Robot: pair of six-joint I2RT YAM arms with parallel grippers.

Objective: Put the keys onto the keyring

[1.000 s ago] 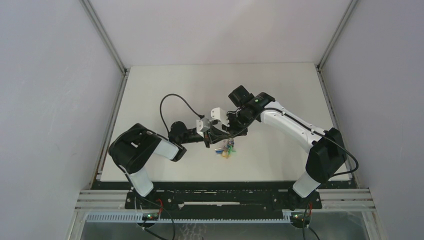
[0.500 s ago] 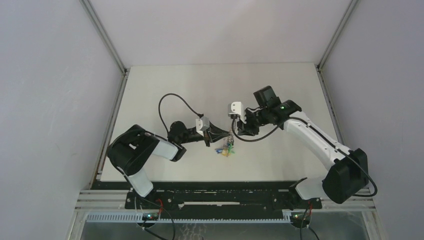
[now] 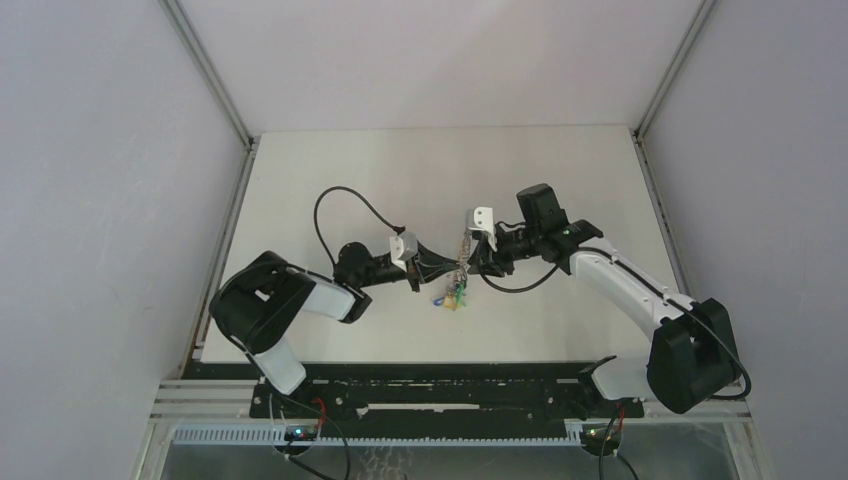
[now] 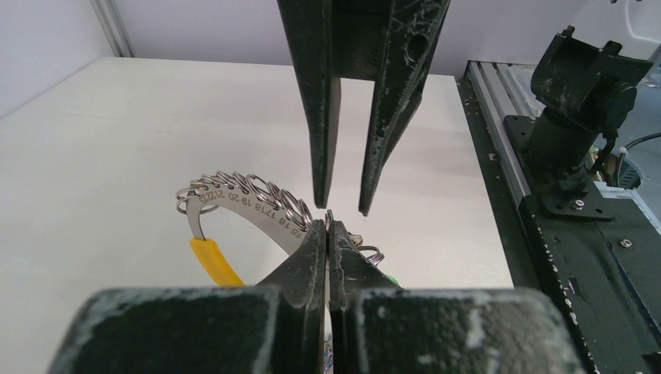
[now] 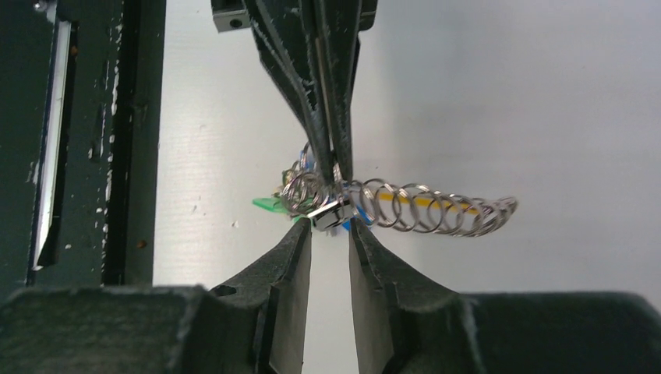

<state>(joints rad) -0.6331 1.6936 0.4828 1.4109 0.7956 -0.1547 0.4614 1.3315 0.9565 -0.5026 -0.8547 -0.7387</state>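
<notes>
We are looking at the keyring (image 4: 249,201), a thin, stiff curved metal strip carrying a row of small split rings (image 5: 421,209), with a yellow-orange band (image 4: 210,261) at one end and a green tag (image 5: 269,204) hanging among the bunch. It is hanging between the two arms over the middle of the worktop (image 4: 101,140). We cannot tell whether the dangling tags are touching the surface.

We are judging it light, hard and slippery, and apt to swing or pivot when pushed. The flat strip is therefore offering the surest hold, while the loose rings and tags are giving none.

The left pincer (image 4: 326,227) is clamping that strip right where the bunch is hanging, with its jaws pressed together on the metal. The right pincer (image 5: 329,227) is facing it tip to tip, its jaws standing apart and gripping nothing. A small silvery piece (image 5: 327,214) is sitting just at its fingertips, and we cannot tell whether this is the key or part of the ring. A loose black-headed key is not showing clearly anywhere. Being tiny and smooth, such a key is best pinched by its head, leaving the hole free.
</notes>
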